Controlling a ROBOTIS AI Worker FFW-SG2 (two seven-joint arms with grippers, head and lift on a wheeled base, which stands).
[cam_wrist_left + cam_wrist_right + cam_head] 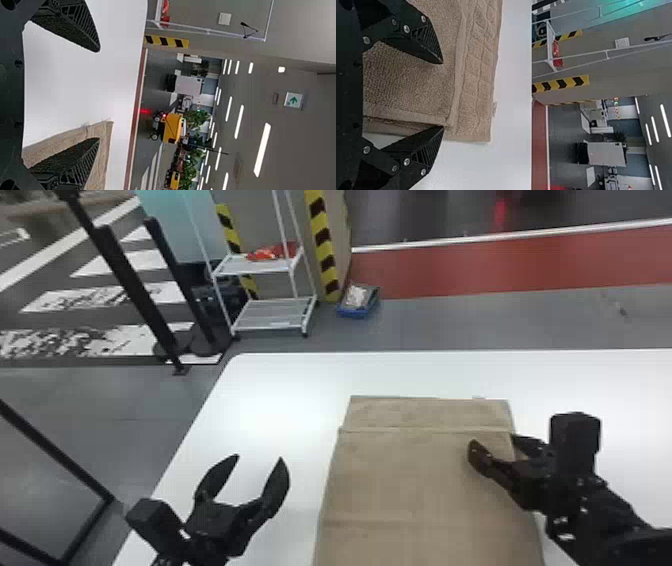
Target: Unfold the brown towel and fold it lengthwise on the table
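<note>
The brown towel (425, 480) lies layered on the surface (280, 390). Left hand (260, 458) and right hand (493, 439) gape open; the right one, by the towel's right edge, should pinch only the top layer.

1 white sign (293, 99) with 1 green arrow shows near the ceiling (252, 111) in the left wrist view.

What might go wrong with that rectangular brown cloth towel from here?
The black two-fingered right gripper is open at the layered side edge of the towel; closing, it might catch only some layers. The black two-fingered left gripper is empty, left of the towel over the smooth white table, so a pull by the right one alone could skew it.
</note>
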